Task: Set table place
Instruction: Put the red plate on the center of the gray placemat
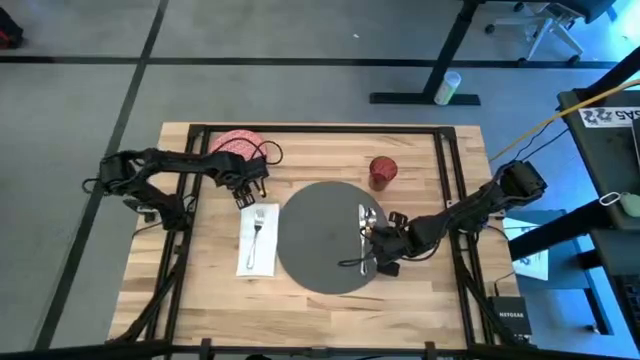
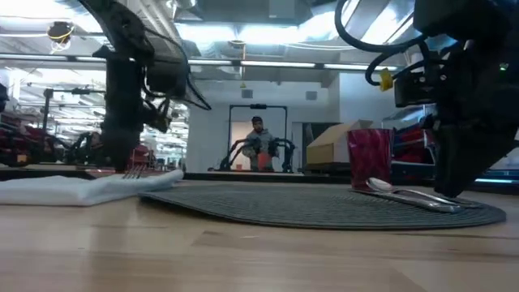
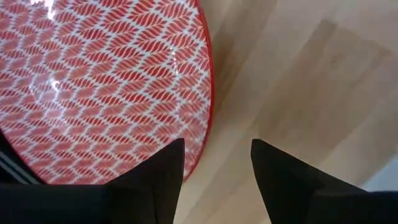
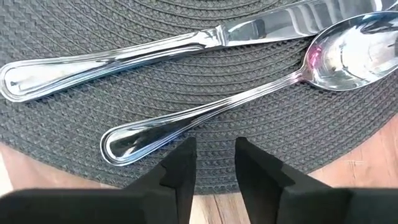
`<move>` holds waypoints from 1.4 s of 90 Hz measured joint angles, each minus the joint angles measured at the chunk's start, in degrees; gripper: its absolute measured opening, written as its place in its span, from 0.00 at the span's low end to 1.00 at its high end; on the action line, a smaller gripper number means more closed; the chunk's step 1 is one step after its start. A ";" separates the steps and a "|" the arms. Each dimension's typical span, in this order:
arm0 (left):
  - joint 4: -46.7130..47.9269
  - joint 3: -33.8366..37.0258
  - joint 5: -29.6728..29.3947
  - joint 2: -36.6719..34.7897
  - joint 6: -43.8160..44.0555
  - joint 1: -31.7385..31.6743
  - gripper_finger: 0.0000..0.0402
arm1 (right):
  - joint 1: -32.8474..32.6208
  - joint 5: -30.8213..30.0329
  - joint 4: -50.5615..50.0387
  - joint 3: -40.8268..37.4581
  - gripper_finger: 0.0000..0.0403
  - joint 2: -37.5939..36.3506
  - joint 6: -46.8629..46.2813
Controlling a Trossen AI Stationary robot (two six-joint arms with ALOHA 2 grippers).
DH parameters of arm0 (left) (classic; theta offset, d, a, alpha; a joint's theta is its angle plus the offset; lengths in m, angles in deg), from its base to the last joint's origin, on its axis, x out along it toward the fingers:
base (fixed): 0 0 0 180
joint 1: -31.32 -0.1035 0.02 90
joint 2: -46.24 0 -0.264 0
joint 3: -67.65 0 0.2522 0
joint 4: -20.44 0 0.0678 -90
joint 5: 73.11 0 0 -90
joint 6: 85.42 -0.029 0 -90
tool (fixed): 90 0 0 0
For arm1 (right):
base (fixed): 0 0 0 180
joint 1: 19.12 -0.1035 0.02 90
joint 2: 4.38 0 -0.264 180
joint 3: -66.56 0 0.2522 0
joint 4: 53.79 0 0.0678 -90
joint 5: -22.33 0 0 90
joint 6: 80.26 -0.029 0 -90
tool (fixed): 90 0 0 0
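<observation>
I see woven round mat [image 4: 74, 137], glossy spoon [image 4: 249, 93] | right gripper [image 4: 214, 163] apart | left gripper [image 3: 216, 163] apart by patterned plate [image 3: 93, 81]

On the one worktop [image 1: 320, 305] there is one dark grey round mat [image 1: 320, 238], one red patterned plate [image 1: 235, 145], one white napkin [image 1: 258, 240], and one small dark red cup [image 1: 382, 171]. The cutlery counts three pieces: one fork [image 1: 259, 224] on the napkin, one knife [image 4: 155, 45] and one spoon [image 4: 249, 87] on the mat. Two dark arms are in view, one left gripper [image 1: 248, 186] and one right gripper [image 1: 380, 245], and each gripper has two fingers. In the room behind the worktop one person [image 2: 259, 144] is visible in the low view
</observation>
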 joint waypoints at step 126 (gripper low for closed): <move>8.34 -7.98 -9.18 -3.53 -10.94 6.79 0.00 | 0.00 -0.96 0.26 0.02 0.24 -0.02 -0.24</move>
